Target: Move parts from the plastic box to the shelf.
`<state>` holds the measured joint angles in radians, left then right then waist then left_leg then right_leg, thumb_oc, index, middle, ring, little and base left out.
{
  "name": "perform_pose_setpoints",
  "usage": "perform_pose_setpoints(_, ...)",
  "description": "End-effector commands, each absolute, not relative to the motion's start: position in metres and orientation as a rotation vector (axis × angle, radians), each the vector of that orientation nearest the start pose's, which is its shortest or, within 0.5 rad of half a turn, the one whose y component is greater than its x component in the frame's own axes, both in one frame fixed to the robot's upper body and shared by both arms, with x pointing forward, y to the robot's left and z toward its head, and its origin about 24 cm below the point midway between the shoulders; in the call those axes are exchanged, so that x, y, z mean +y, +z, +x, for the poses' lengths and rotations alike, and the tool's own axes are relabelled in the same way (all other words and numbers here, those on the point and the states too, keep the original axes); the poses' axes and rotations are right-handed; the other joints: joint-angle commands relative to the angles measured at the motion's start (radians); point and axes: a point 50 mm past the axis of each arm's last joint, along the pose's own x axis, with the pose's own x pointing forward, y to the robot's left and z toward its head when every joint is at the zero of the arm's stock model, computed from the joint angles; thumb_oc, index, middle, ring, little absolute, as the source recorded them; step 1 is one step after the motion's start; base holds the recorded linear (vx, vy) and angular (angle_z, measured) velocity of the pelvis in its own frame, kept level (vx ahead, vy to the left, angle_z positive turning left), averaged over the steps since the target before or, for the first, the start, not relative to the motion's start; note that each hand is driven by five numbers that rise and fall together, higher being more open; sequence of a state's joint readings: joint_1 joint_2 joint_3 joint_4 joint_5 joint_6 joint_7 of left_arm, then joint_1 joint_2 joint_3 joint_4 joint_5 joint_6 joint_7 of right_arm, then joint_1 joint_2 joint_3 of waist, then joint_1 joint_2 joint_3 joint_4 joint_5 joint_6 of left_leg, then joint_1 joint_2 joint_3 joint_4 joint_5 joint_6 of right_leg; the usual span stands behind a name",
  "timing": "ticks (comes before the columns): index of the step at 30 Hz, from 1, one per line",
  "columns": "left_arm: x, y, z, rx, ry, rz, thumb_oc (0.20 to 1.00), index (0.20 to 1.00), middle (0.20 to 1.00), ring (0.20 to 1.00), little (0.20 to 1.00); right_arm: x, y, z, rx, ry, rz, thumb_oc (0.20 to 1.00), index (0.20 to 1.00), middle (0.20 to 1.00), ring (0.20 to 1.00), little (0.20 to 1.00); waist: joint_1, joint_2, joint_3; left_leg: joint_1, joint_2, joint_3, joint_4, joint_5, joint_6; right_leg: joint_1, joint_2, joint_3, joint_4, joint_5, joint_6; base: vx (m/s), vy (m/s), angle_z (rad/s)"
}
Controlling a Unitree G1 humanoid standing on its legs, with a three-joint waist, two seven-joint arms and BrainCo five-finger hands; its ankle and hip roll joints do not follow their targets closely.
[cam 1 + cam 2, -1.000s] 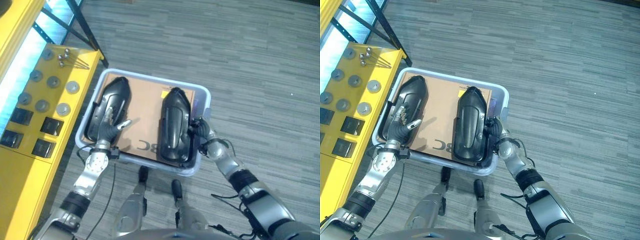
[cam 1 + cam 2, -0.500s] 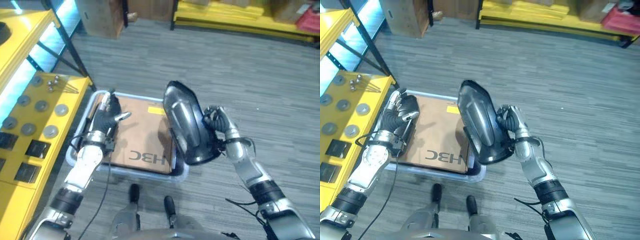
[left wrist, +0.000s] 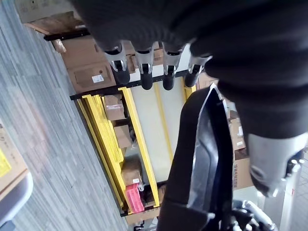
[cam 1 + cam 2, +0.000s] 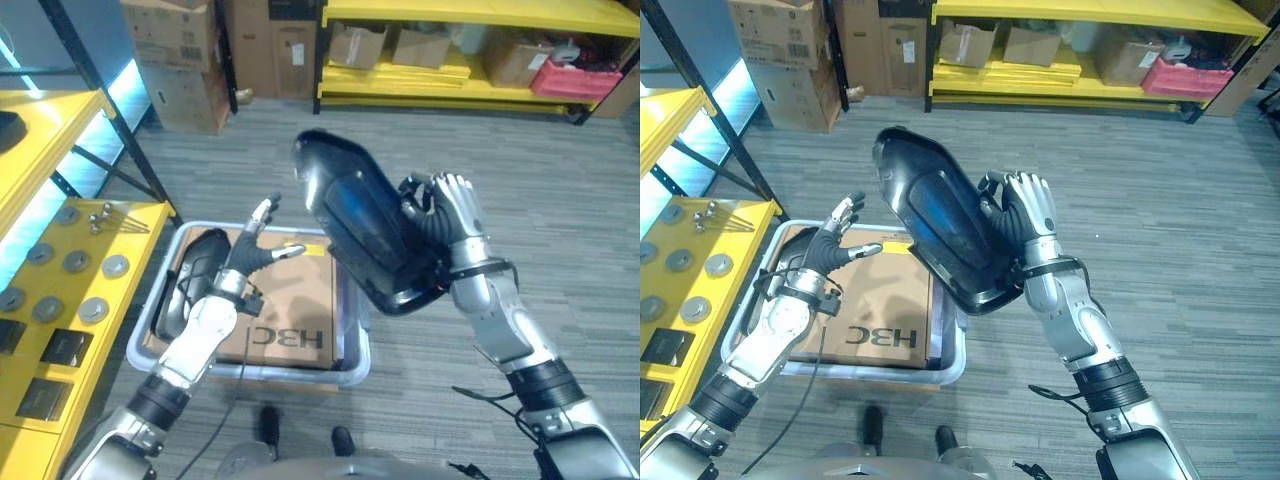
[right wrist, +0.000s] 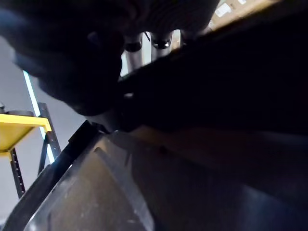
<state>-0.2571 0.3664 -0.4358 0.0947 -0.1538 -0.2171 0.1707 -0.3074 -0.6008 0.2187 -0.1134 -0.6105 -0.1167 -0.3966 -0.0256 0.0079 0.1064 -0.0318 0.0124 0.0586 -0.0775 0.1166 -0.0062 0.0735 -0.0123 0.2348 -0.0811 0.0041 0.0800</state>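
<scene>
my right hand (image 4: 1025, 215) clenched round black part (image 4: 940, 220), raised above box (image 4: 950, 365) | my left hand (image 4: 830, 250) released, fingers spread | second part (image 4: 195, 280) lay below them in box

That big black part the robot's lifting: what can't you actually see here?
- Right hand grip: in the eye views the black part covers its palm side.
- Right wrist view: dark and too close to read the grip.
- Second black part in the plastic box: the left hand and arm partly cover it.
</scene>
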Motion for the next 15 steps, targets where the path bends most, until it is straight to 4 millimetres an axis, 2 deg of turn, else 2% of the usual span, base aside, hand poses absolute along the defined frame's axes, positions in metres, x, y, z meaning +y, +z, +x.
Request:
perform_pose_setpoints(1,0.102,0.091,0.295,-0.309,-0.302,0.181,1.000,1.000,1.000,1.000,1.000,-0.148,0.202,0.276,-0.984,-0.095,-0.979,0.200,0.200,0.200,0.200,0.200,0.028,-0.030,-0.072,0.097,0.052,0.061,0.153,-0.294,-0.029,-0.025,-0.023,-0.027,0.162,-0.203,0.080,0.00,0.000,0.00)
perform_pose_setpoints(3,0.096,0.090,0.298,-0.300,-0.311,0.163,1.000,1.000,1.000,1.000,1.000,-0.134,0.201,0.273,-1.006,-0.020,-0.936,0.200,0.200,0.200,0.200,0.200,0.023,-0.029,-0.072,0.101,0.053,0.063,0.151,-0.292,-0.030,-0.025,-0.021,-0.023,0.163,-0.202,0.079,0.00,0.000,0.00)
perform_pose_setpoints(4,0.096,0.090,0.298,-0.300,-0.310,0.162,1.000,1.000,1.000,1.000,1.000,-0.134,0.201,0.273,-1.006,-0.019,-0.936,0.200,0.200,0.200,0.200,0.200,0.023,-0.028,-0.072,0.101,0.053,0.064,0.150,-0.292,-0.030,-0.025,-0.021,-0.023,0.163,-0.202,0.079,0.00,0.000,0.00)
perform_pose_setpoints(7,0.083,0.095,0.304,-0.291,-0.332,0.085,1.000,1.000,1.000,1.000,1.000,-0.109,0.204,0.267,-1.054,0.092,-0.857,0.200,0.200,0.200,0.200,0.200,0.016,-0.026,-0.068,0.103,0.056,0.068,0.147,-0.286,-0.033,-0.028,-0.020,-0.023,0.166,-0.200,0.078,-0.01,-0.003,-0.05)
perform_pose_setpoints(10,0.069,0.104,0.304,-0.269,-0.392,-0.119,1.000,1.000,1.000,1.000,1.000,-0.084,0.208,0.259,-1.102,0.214,-0.768,0.200,0.200,0.200,0.200,0.200,0.011,-0.023,-0.061,0.103,0.058,0.072,0.145,-0.280,-0.036,-0.033,-0.019,-0.020,0.170,-0.199,0.079,-0.01,0.001,-0.05)
perform_pose_setpoints(11,0.065,0.105,0.304,-0.254,-0.415,-0.181,0.369,0.369,0.369,0.369,0.369,-0.077,0.207,0.258,-1.101,0.246,-0.744,0.200,0.200,0.200,0.200,0.200,0.009,-0.022,-0.060,0.102,0.059,0.075,0.144,-0.279,-0.037,-0.035,-0.019,-0.018,0.171,-0.199,0.080,-0.01,0.004,-0.05)
perform_pose_setpoints(12,0.066,0.105,0.304,-0.254,-0.415,-0.183,0.200,0.200,0.200,0.200,0.200,-0.077,0.208,0.258,-1.102,0.247,-0.743,0.200,0.200,0.200,0.200,0.200,0.008,-0.022,-0.060,0.102,0.059,0.075,0.144,-0.279,-0.037,-0.036,-0.018,-0.017,0.172,-0.199,0.080,-0.01,0.011,-0.05)
perform_pose_setpoints(13,0.059,0.112,0.303,-0.253,-0.465,-0.288,0.200,0.200,0.200,0.200,0.200,-0.060,0.206,0.255,-1.098,0.336,-0.689,0.200,0.200,0.200,0.200,0.200,0.004,-0.020,-0.056,0.103,0.062,0.083,0.141,-0.275,-0.040,-0.042,-0.017,-0.011,0.176,-0.198,0.080,-0.01,0.010,-0.07)
perform_pose_setpoints(15,0.057,0.113,0.303,-0.253,-0.474,-0.314,0.200,0.200,0.200,0.200,0.200,-0.057,0.205,0.254,-1.100,0.358,-0.685,0.200,0.200,0.200,0.200,0.200,0.003,-0.021,-0.055,0.104,0.063,0.087,0.141,-0.275,-0.041,-0.044,-0.017,-0.010,0.177,-0.197,0.080,0.00,0.004,-0.15)
